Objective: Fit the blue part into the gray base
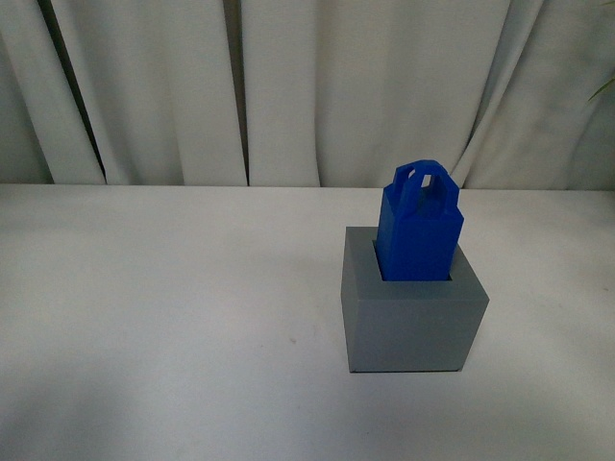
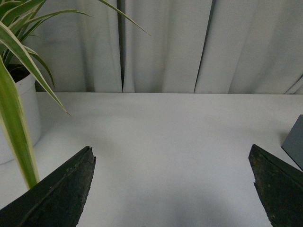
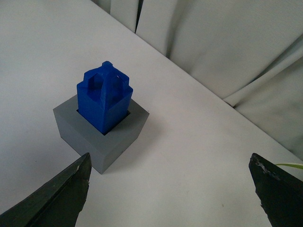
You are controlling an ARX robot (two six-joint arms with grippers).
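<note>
The blue part stands upright with its lower end in the square recess of the gray base, its arched handle on top. Both sit on the white table right of centre in the front view. Neither gripper shows in the front view. In the right wrist view the blue part sits in the gray base, and my right gripper is open, empty and apart from them. My left gripper is open and empty over bare table. A corner of the gray base shows at that view's edge.
A white pot with a long-leaved green plant stands close beside my left gripper. White curtains hang behind the table's far edge. A leaf tip shows near my right gripper.
</note>
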